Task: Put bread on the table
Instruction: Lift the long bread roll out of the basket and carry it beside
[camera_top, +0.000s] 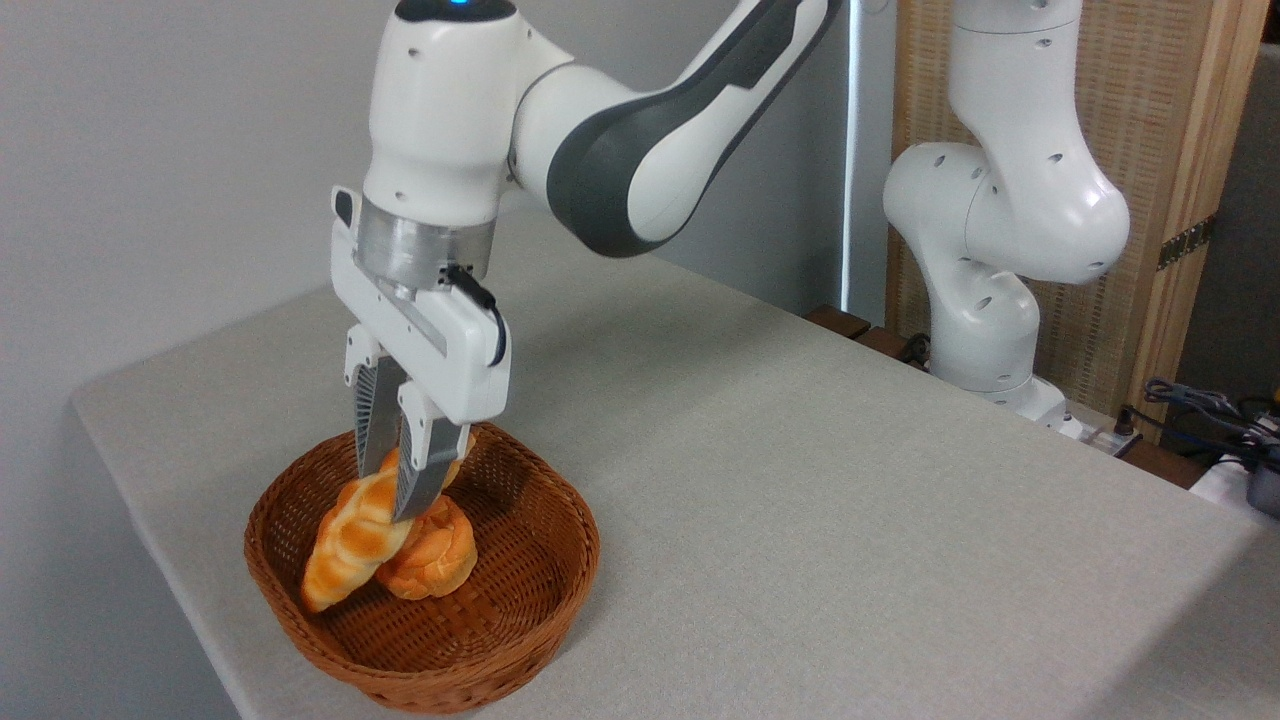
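Observation:
The bread (350, 545), a long braided golden-orange loaf, lies tilted inside the brown wicker basket (520, 610), its lower end pointing down to the left. My gripper (388, 492) comes down at a slant from above and is closing on the bread near its upper half. The ribbed fingers (418, 478) are on either side of the loaf. The loaf's upper tip shows just behind the fingers. The table (800, 480) with its light grey-beige top carries the basket near its front left corner.
A small round knotted orange bun (435, 560) lies in the basket, right under and beside the loaf. The arm's white base (985, 300) stands at the table's far right edge. Cables (1210, 410) lie beyond that edge.

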